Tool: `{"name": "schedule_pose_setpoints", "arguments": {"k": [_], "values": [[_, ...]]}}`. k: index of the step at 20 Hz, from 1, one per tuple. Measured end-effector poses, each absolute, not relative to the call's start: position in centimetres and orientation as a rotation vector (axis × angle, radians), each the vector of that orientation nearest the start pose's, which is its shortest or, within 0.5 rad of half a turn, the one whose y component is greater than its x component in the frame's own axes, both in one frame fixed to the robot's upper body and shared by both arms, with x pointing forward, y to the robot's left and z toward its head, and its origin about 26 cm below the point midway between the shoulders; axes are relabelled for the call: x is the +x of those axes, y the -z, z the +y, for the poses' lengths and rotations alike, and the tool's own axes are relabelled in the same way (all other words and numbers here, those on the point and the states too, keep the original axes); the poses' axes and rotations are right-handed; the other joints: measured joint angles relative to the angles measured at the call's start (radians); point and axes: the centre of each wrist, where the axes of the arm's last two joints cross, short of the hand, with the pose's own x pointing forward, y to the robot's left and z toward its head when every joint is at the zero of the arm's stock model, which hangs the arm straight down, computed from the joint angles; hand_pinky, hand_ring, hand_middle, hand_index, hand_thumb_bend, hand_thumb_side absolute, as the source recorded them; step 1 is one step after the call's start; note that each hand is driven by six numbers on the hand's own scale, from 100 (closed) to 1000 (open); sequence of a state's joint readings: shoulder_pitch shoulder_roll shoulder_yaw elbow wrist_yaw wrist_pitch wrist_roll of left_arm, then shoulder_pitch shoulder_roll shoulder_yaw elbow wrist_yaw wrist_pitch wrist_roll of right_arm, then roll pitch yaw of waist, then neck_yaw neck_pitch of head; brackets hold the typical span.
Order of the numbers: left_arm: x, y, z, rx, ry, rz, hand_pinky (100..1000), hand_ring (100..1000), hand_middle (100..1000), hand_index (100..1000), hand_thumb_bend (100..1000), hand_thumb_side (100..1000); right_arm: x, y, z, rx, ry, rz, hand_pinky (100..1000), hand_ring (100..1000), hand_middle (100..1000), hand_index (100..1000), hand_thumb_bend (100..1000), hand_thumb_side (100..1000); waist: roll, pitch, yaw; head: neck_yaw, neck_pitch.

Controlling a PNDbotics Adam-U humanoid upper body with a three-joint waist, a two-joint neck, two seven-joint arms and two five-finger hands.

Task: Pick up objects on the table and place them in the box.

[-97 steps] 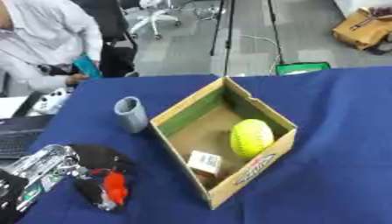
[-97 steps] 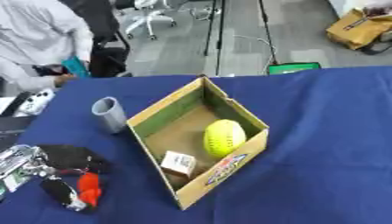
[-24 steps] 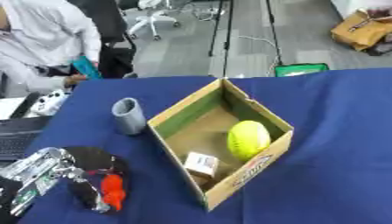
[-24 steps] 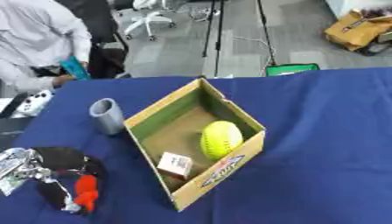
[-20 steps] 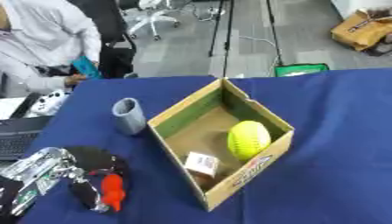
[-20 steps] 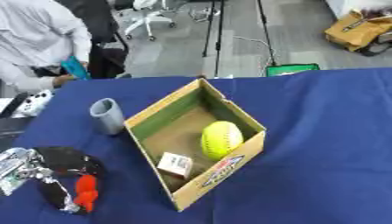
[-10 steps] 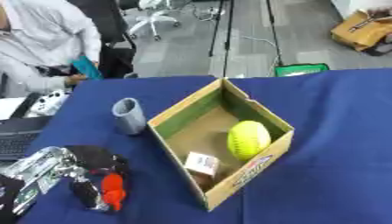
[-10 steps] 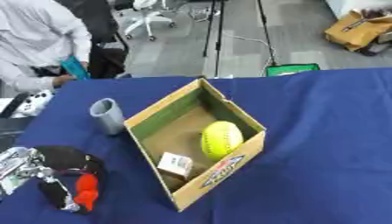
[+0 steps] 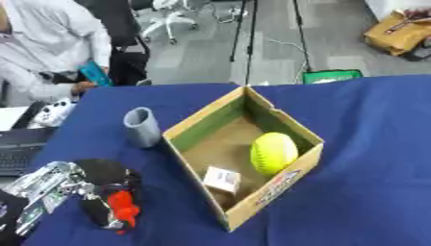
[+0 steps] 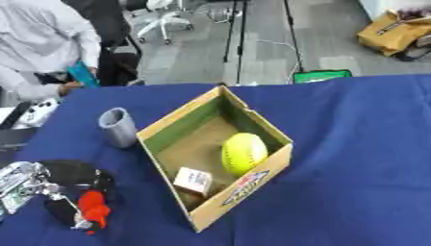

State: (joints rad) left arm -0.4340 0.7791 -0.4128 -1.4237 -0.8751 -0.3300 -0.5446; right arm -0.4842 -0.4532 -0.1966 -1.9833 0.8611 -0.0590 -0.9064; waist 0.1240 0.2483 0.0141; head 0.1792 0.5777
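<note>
Left hand [image 9: 50, 187], near the table's [image 9: 370, 144] left front corner, is curled round a red object [image 9: 114, 202], apparently a toy. To do well: lift clear, carry over the box [image 9: 278, 190] wall, release above bare floor. Count: one box holding one ball [image 9: 273, 153] and one carton [image 9: 223, 180]; one grey cup [image 9: 141, 127] beside its left wall. Right hand unseen.

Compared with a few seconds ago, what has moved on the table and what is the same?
The left hand holds the same place at the lower left, fingers around the red object; it was not lifted or let go. The box, the yellow ball, the small carton inside and the grey cup stayed as they were.
</note>
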Motion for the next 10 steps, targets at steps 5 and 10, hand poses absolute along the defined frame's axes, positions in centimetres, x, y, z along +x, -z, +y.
{"name": "schedule_pose_setpoints", "arguments": {"k": [5,10], "values": [[36.13,-11.29,33.19,0.703,2.092,-1.005,200,486,522,691,509,578,30.42,-28.21,-30.73,1.7,-0.345,2.49,621,472,352,463,100,591,0.0,0.001,0.002,0.002,0.0],[36.17,-11.32,33.13,0.705,2.092,-1.012,188,477,503,678,498,562,30.42,-28.22,-30.73,1.698,-0.344,2.49,621,472,353,463,100,592,0.0,0.002,0.002,0.004,-0.004]]}}
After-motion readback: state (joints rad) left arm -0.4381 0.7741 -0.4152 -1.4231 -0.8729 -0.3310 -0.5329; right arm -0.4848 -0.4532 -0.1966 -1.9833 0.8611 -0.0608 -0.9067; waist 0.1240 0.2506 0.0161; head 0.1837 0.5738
